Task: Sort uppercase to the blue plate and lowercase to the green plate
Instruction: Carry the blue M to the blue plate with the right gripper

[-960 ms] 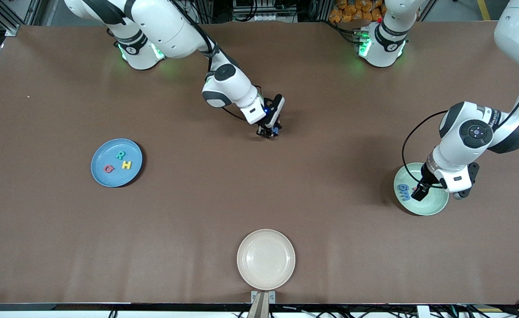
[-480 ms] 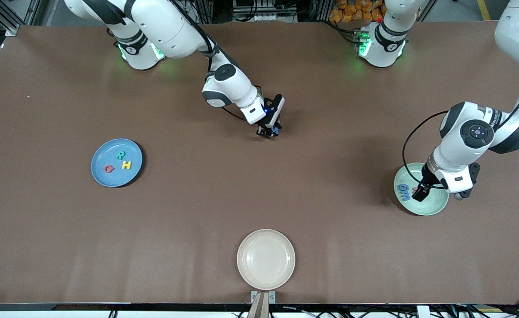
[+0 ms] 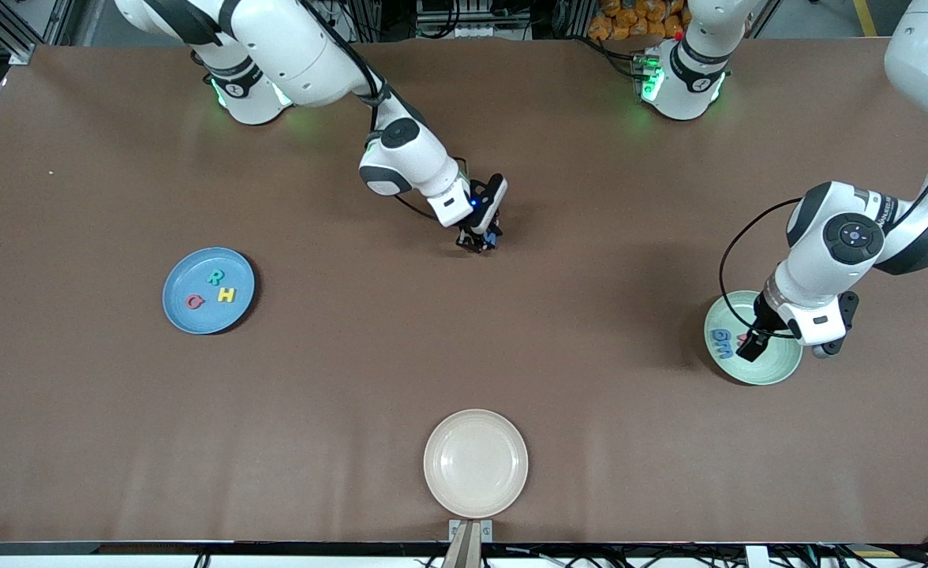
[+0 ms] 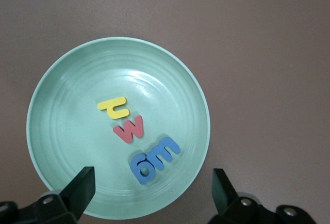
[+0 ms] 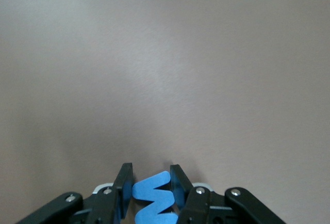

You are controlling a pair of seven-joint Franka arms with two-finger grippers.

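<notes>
My right gripper (image 3: 479,240) hangs over the table's middle, shut on the blue uppercase M (image 5: 154,199), which sits between its fingers (image 5: 125,180). The blue plate (image 3: 188,319) lies toward the right arm's end and holds the teal R (image 3: 215,277), yellow H (image 3: 227,295) and red G (image 3: 194,301). My left gripper (image 4: 152,175) is open and empty above the green plate (image 4: 67,110). In that plate lie the lowercase letters: a yellow one (image 4: 114,107), a red one (image 4: 130,129) and two blue ones (image 4: 154,159) side by side.
A cream plate (image 3: 476,463) with nothing in it sits at the table edge nearest the front camera. The brown table (image 3: 353,371) is bare between the three plates.
My right gripper with the blue M has shifted slightly toward the right arm's end. The left arm has not moved.
</notes>
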